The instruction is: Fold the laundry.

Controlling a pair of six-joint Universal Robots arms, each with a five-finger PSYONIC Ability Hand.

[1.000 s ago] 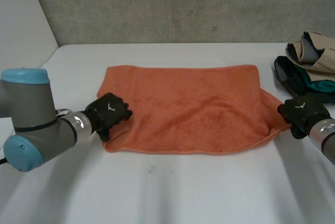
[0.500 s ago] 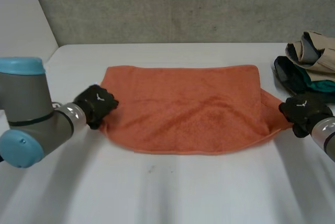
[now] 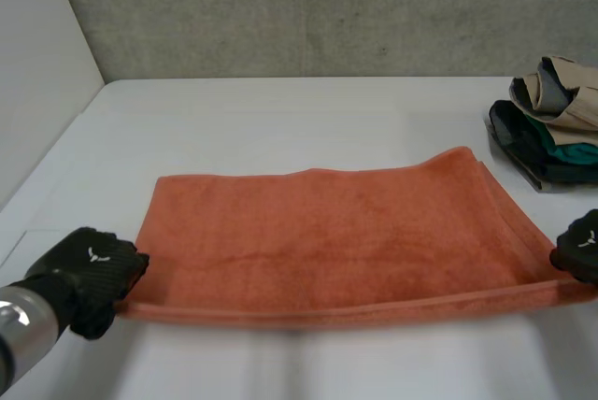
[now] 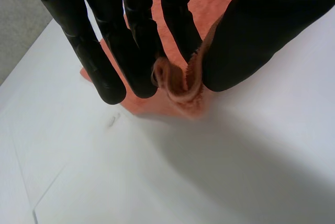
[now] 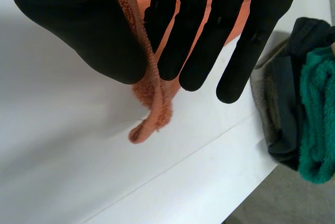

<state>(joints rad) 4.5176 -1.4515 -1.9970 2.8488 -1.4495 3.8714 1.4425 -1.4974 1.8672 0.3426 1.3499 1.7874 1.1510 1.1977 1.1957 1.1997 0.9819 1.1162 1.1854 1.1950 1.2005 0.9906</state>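
Note:
An orange towel (image 3: 327, 241) is stretched between my two hands, its near edge lifted off the white table (image 3: 280, 120) and its far edge resting on it. My left hand (image 3: 93, 274) pinches the towel's near left corner (image 4: 180, 85) between thumb and fingers (image 4: 138, 51). At the near right corner (image 5: 152, 103), my right hand (image 3: 581, 249) holds the cloth pinched between its thumb and straight fingers (image 5: 201, 41), with the corner's tip hanging below them.
A stack of folded clothes (image 3: 551, 124), beige on top of dark and green pieces, sits at the table's far right; it also shows beside my right hand as dark and green cloth (image 5: 303, 114). A grey wall runs behind the table.
My left hand closed on the towel's left corner. Both hands then drew toward the table's near edge, lifting and pulling the towel taut between them.

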